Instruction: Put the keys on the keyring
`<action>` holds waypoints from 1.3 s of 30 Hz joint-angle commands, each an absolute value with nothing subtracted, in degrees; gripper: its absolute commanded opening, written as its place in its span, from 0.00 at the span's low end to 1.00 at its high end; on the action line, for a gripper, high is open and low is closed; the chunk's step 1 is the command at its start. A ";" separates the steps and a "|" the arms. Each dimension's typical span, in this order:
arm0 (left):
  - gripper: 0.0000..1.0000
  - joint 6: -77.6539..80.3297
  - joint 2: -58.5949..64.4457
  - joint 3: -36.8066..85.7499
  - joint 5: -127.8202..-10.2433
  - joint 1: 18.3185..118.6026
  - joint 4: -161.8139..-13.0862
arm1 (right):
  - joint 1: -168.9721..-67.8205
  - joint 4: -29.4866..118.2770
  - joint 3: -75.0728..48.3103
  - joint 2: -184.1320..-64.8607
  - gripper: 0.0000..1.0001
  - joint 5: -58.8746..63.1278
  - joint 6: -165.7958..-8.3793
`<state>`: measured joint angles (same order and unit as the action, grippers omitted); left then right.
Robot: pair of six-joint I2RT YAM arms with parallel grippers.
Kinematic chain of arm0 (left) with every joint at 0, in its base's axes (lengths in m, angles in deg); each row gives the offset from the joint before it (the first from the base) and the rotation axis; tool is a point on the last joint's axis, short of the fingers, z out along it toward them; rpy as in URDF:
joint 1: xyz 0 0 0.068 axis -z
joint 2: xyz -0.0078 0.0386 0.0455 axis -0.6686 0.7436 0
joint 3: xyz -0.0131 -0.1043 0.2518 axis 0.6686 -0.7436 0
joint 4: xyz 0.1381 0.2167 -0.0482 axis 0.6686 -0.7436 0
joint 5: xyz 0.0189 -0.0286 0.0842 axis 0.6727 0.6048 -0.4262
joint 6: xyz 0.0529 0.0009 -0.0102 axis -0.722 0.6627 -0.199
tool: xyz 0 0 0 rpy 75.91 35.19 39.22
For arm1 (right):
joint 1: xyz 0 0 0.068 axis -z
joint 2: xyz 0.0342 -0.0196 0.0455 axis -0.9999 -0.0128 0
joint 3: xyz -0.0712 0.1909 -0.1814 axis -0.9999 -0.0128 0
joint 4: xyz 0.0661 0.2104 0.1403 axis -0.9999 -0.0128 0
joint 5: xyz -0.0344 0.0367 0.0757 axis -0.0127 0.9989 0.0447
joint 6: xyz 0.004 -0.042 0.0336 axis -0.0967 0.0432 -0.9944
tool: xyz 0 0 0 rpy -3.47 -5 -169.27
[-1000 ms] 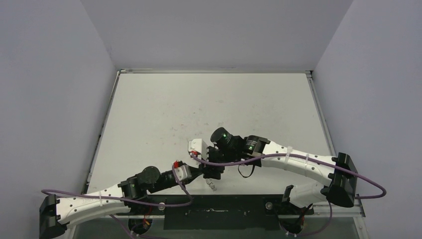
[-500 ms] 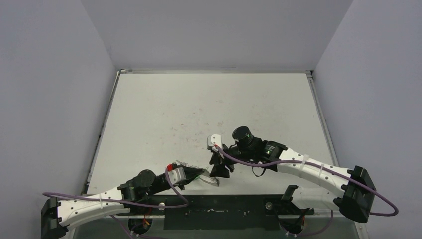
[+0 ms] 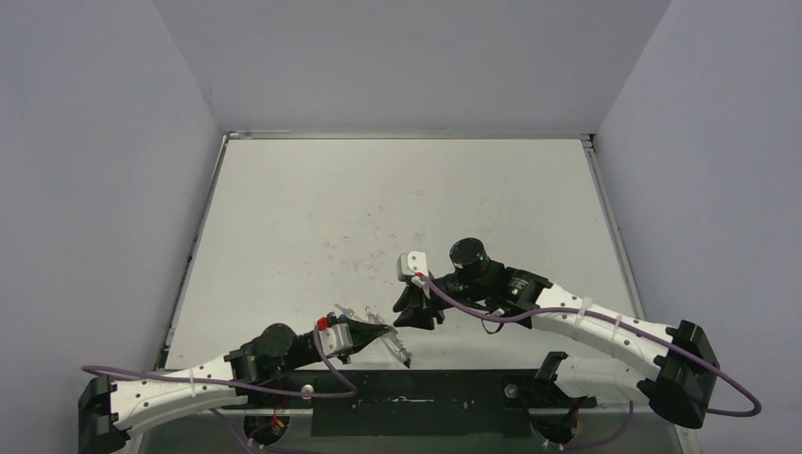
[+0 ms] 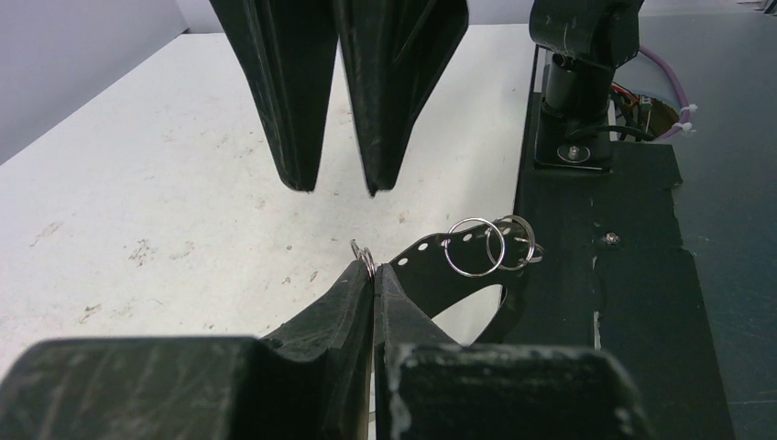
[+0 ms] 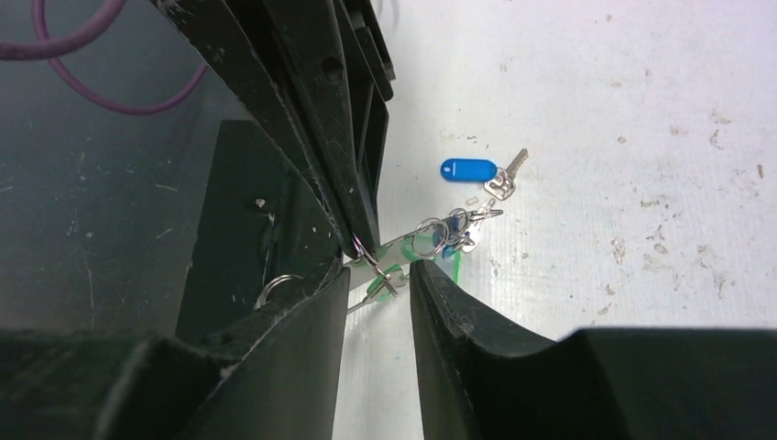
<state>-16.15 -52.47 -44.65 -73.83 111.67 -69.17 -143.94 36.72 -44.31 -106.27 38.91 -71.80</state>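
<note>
Left pincer [image 4: 373, 269] is clamped on the keyring [image 4: 365, 256] rim. Right pincer [image 5: 378, 275] stands apart, the hoop's wire just at its tips; the blue key [image 5: 469, 170] lies on the table [image 5: 596, 137] beyond them. Close squarely and slowly, likely clear of the dangling small rings [image 5: 429, 235]

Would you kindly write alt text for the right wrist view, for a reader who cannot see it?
The shut left pincer holds the thin silvery keyring, hung with small rings, close to the right pincer, whose fingers stand apart. A blue-headed key lies apart on the white table beyond.
</note>
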 commanded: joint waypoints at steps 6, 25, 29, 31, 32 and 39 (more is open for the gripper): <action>0.00 -17.70 -52.97 -44.46 -71.31 111.89 -62.93 | -143.50 41.96 -45.64 -112.67 0.19 44.04 -70.17; 0.00 -18.06 -53.13 -44.70 -71.49 111.89 -62.50 | -144.14 44.46 -48.07 -116.57 0.03 42.62 -70.82; 0.00 -17.70 -53.01 -44.82 -71.58 111.85 -62.76 | -144.33 49.22 -50.13 -113.41 0.27 40.96 -73.17; 0.00 -17.57 -52.98 -44.86 -71.58 111.90 -62.79 | -144.45 51.68 -51.39 -111.78 0.32 40.60 -74.29; 0.00 -17.54 -52.97 -44.80 -71.66 111.87 -62.83 | -144.46 52.54 -51.88 -111.19 0.32 40.62 -74.64; 0.00 -17.44 -52.90 -44.80 -71.89 111.85 -62.70 | -144.96 54.05 -52.44 -109.80 0.32 41.66 -75.71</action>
